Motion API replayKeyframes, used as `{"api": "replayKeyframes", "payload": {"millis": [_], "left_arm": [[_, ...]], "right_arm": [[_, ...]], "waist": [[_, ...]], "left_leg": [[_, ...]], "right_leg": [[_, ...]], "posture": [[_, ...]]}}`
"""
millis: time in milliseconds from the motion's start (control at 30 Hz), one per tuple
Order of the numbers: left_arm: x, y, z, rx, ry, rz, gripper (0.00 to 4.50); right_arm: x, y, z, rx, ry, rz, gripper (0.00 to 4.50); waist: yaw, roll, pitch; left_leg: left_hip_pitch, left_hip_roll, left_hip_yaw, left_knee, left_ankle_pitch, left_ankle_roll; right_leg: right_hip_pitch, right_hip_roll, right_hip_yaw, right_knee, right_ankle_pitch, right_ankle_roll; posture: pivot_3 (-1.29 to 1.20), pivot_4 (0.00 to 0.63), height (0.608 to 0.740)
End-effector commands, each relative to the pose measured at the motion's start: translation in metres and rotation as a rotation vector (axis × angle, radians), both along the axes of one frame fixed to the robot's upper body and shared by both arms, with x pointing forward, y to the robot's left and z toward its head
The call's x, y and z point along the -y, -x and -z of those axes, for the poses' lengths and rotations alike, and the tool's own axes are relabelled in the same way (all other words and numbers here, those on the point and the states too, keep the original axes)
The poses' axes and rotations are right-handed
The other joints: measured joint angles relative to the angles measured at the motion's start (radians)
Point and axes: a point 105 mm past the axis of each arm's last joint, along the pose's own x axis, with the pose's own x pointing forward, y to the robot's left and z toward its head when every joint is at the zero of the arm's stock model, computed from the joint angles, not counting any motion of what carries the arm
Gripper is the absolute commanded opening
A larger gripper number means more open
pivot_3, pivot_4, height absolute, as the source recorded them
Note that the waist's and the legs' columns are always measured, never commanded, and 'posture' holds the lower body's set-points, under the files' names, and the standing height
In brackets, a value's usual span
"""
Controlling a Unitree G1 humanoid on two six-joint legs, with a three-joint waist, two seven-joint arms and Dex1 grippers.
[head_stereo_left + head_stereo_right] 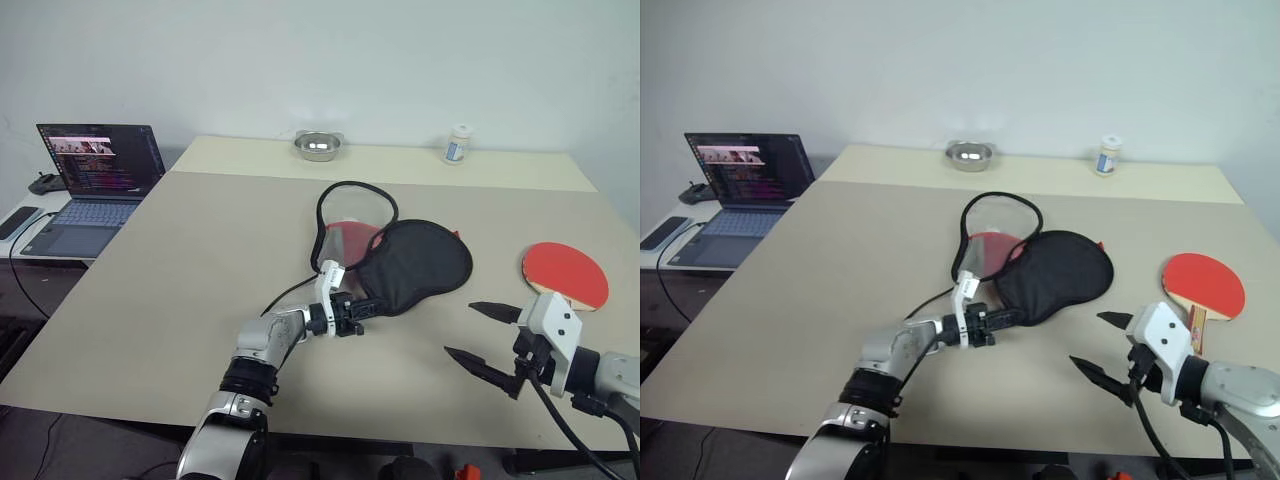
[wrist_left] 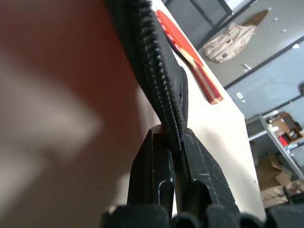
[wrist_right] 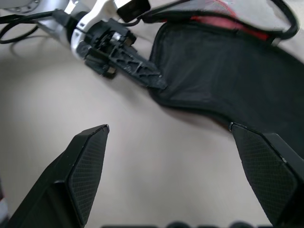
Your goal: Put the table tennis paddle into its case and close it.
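Beige table (image 1: 180, 300) is sitting against a white wall, with a laptop (image 1: 95, 180) running on a side desk at far left, a metal bowl (image 1: 319, 145) and a small white bottle (image 1: 458, 144) standing along the far edge. Case (image 1: 415, 262) is lying mid-table, black face up, with its zip flap (image 1: 352, 205) gaping open on the far-left side and red lining showing inside. Left gripper (image 1: 368, 306) is reaching in from the near left, pointing right, with both fingers (image 2: 156, 171) pinched together on the near-left edge of the case; the left wrist view is showing the zipper seam clamped between them. Table tennis paddle (image 1: 566, 275) is lying flat at the right of the table, red face up, handle pointing toward the near side, well apart from the case and touching nothing. Right gripper (image 1: 482, 340) is hovering above the table just near-left of the paddle, between it and the case, with fingers spread wide and gripping nothing.
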Motion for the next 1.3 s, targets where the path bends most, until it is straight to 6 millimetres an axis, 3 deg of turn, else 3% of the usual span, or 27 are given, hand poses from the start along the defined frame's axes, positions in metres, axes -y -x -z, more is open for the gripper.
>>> {"api": "replayKeyframes", "payload": {"millis": [33,67,167,433,533,867,1100,1300], "left_arm": [[0.001,-0.004,-0.004,0.065,-0.016,-0.005,0.54],[0.0,-0.005,-0.003,0.067,-0.02,-0.012,0.69],[-0.001,-0.01,-0.004,0.093,-0.026,-0.037,1.74],[0.004,-0.005,-0.005,0.121,-0.029,0.005,4.46],[-0.008,0.009,-0.007,0.189,-0.06,0.099,4.46],[-0.114,0.005,0.012,0.264,-0.334,-0.019,4.46],[-0.13,0.025,-0.028,0.476,-0.293,0.06,4.46],[-0.128,0.037,-0.058,0.602,-0.267,0.144,4.46]], "right_arm": [[0.003,-0.004,-0.011,0.041,-0.024,0.018,4.5],[0.002,-0.006,-0.012,0.037,-0.049,0.029,4.5],[0.002,-0.011,-0.008,-0.036,-0.163,0.108,4.5],[-0.008,-0.034,0.02,-0.24,-0.294,0.316,4.5],[-0.02,-0.04,0.021,-0.237,-0.3,0.313,4.5],[-0.04,-0.063,0.024,-0.234,-0.322,0.321,4.5],[-0.05,-0.074,0.037,-0.31,-0.37,0.339,4.5],[-0.062,-0.093,0.045,-0.336,-0.392,0.355,4.5]], "waist": [[0.0,0.0,0.0],[0.0,0.0,0.0],[0.0,0.001,0.0],[0.0,0.005,-0.003],[-0.007,0.006,-0.003],[-0.035,0.007,-0.003],[-0.046,0.008,-0.002],[-0.043,0.009,-0.001]], "left_leg": [[0.0,0.0,-0.001,0.0,0.0,0.0],[-0.001,0.0,-0.002,0.0,0.0,0.0],[-0.001,0.0,-0.004,0.0,0.0,0.0],[0.0,0.0,-0.006,0.001,0.001,0.0],[0.0,0.0,-0.006,0.001,0.002,0.0],[0.0,0.002,-0.006,-0.002,0.002,0.0],[-0.001,0.002,-0.007,-0.003,0.002,0.0],[-0.003,0.001,-0.007,-0.003,0.001,-0.001]], "right_leg": [[0.0,0.0,-0.001,0.0,0.0,0.0],[0.0,0.0,-0.002,0.0,0.0,0.0],[0.0,0.0,-0.003,0.0,0.0,0.0],[0.002,-0.001,-0.005,0.0,0.002,-0.003],[0.001,0.0,-0.005,0.001,0.003,-0.004],[0.0,0.001,-0.005,0.001,0.002,-0.005],[-0.001,0.0,-0.006,0.001,0.001,-0.007],[-0.002,-0.001,-0.007,0.0,0.001,-0.007]], "posture": [[0.0,0.15,0.74],[0.0,0.15,0.74],[0.0,0.15,0.74],[0.0,0.15,0.74],[0.0,0.15,0.74],[0.0,0.15,0.74],[0.0,0.15,0.74],[0.0,0.15,0.74]]}}
